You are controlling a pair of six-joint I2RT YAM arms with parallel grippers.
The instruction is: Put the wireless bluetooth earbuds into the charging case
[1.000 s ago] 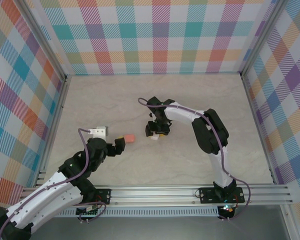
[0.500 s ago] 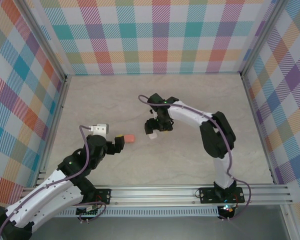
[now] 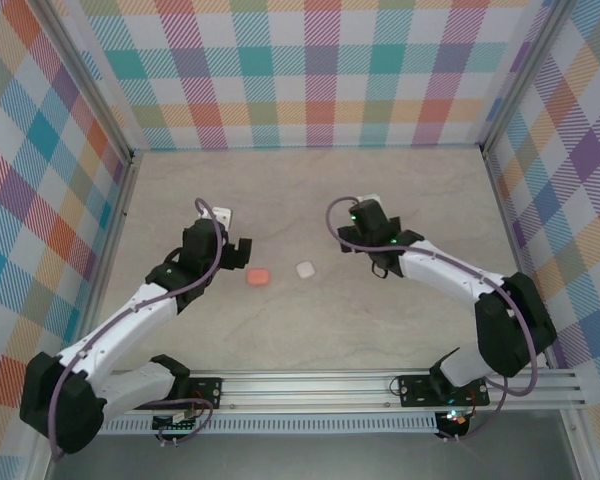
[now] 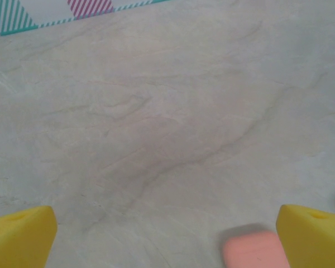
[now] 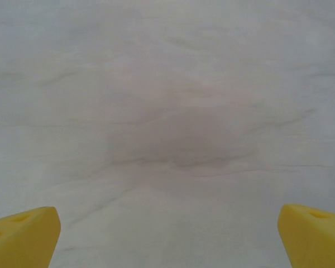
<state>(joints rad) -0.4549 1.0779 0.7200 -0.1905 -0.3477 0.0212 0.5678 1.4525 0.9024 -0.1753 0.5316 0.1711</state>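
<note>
Two small rounded charging cases lie shut on the marble-look table, a coral-pink case and a white case just to its right. No earbuds show; they are hidden or out of view. My left gripper hovers just behind and left of the pink case, open with nothing between its yellow fingertips. The pink case shows blurred at the bottom edge beside the right fingertip. To the right of the white case, and apart from it, my right gripper is open over bare table, yellow fingertips wide apart.
Checked walls enclose the table on three sides, and a metal rail runs along the near edge. Bare tabletop stretches behind the cases.
My right gripper opened, let go of the white case and swung away to the right. The left arm reached forward and now sits behind the pink case.
</note>
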